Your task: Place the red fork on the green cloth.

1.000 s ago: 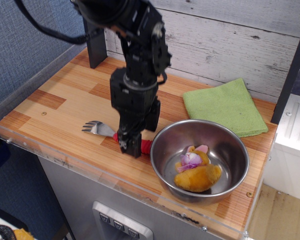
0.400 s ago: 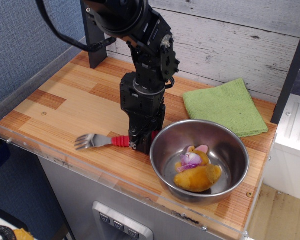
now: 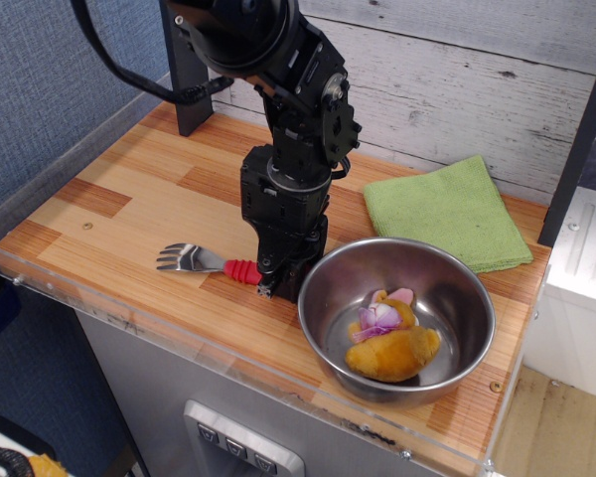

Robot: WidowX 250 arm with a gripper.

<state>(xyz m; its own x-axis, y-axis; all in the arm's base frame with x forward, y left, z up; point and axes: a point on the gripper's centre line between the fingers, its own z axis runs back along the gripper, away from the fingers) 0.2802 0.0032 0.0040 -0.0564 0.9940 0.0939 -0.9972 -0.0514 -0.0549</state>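
The red fork [image 3: 211, 263] lies near the table's front edge, its silver head pointing left and its ribbed red handle running right. My gripper [image 3: 282, 282] stands upright over the handle's right end, low at the table, and looks shut on it. The handle end is hidden between the black fingers. The green cloth [image 3: 444, 211] lies flat at the back right, behind the bowl and apart from the gripper, with nothing on it.
A steel bowl [image 3: 323, 283] stands just right of the gripper, almost touching it, with a yellow plush toy [image 3: 392, 348] inside. A black post [image 3: 187, 94] stands at the back left. A clear plastic lip edges the table's front.
The gripper shifted right along the fork handle toward the bowl. The fork swung: its head dipped toward the front edge, then came back up.
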